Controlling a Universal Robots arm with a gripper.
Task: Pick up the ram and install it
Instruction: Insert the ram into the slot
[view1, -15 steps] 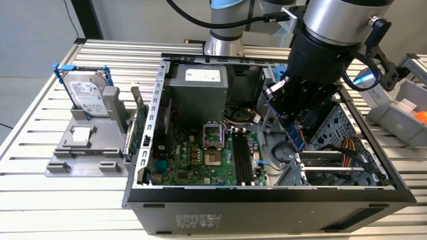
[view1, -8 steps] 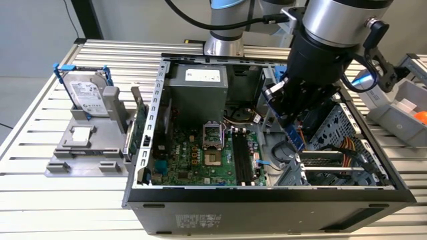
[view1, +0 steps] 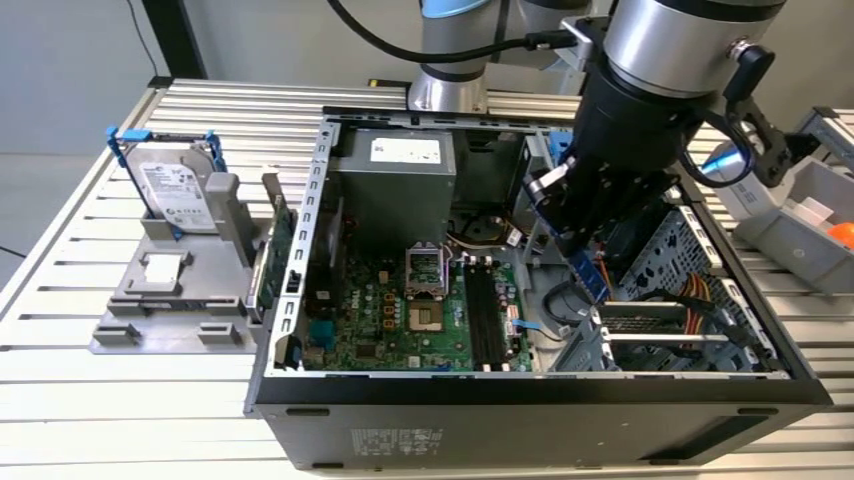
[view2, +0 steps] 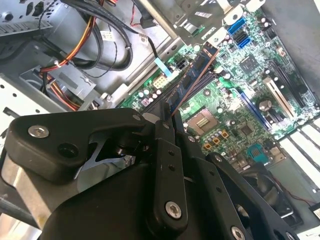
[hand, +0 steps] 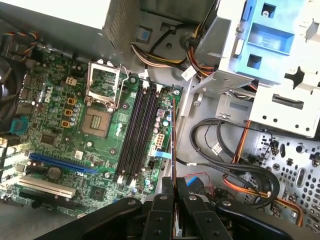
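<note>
claw gripping ram edge-on, inside PC case, nr mem slots

I see the ram edge-on: a thin dark stick, pinched in the end effector, held above the motherboard, not seated in a slot.

Arm angled steeply downward; gripper pointed down, its 2 fingers clamped on the ram.
</note>
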